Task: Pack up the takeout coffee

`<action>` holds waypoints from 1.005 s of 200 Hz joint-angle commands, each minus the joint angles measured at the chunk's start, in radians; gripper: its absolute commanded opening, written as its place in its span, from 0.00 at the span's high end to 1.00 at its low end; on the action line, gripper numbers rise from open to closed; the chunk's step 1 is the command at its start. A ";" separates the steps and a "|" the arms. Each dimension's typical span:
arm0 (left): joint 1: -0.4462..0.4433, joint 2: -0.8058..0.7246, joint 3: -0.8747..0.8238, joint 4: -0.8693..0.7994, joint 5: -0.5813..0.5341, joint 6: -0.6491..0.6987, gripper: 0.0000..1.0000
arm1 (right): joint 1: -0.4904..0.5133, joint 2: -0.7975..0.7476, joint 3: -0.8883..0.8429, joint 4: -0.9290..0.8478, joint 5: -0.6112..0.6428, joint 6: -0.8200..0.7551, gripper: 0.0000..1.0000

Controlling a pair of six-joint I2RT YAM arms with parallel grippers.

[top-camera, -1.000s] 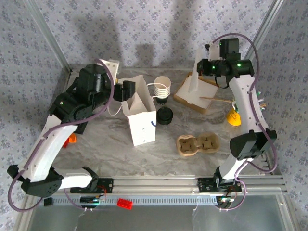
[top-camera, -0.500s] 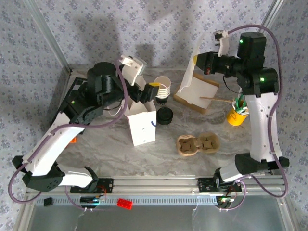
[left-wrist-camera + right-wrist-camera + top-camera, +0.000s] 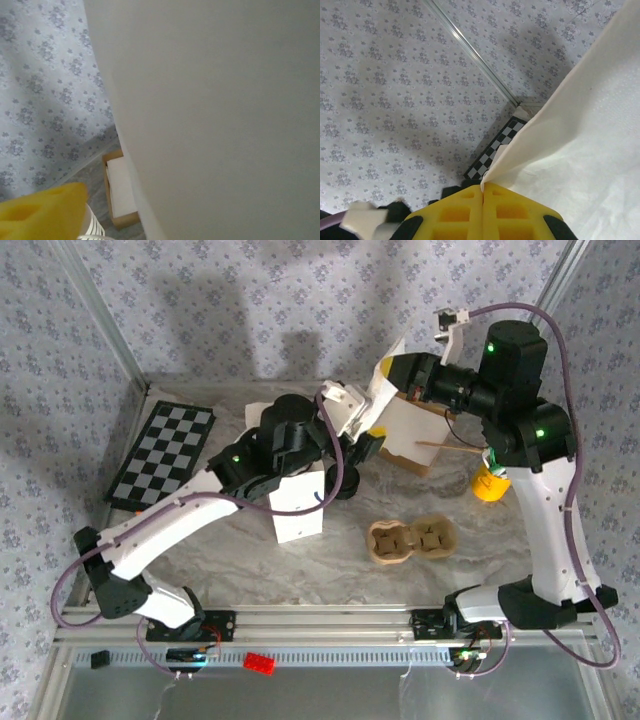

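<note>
Bag (image 3: 383, 390) of white paper, flat and unopened, hangs in the air over the back of the table (image 3: 300, 575), above the near-left corner of a tan box (image 3: 420, 440). Its long axis runs steeply downward, from a top corner at the upper right to a lower end at the left. In the right wrist view the bag (image 3: 580, 125) spreads out to the right from that pinched corner. The right gripper (image 3: 395, 368) has its yellow pads (image 3: 455, 215) pressed together on the corner.

At the bag's lower end sits the left gripper (image 3: 368, 440). Its wrist view is mostly covered by the bag's plain face (image 3: 210, 100), with one yellow finger (image 3: 40, 210) at the bottom left. This gripper is spread.

A second bag (image 3: 297, 508) stands upright on the table, partly under the left arm. A black lid (image 3: 346, 485) peeks out just beside it. Nearer the front lies a cardboard cup tray (image 3: 412, 540), well apart from both grippers. A yellow cup (image 3: 486, 485) stands at the right and a checkered board (image 3: 165, 450) lies at the left.

The right arm rises tall from its base, and its forearm reaches left. The left arm stretches diagonally across the table toward the middle.
</note>
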 commanded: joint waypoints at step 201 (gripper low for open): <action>0.282 -0.138 0.194 -0.303 0.323 0.033 1.00 | 0.009 -0.327 -0.367 -0.061 0.023 -0.485 0.29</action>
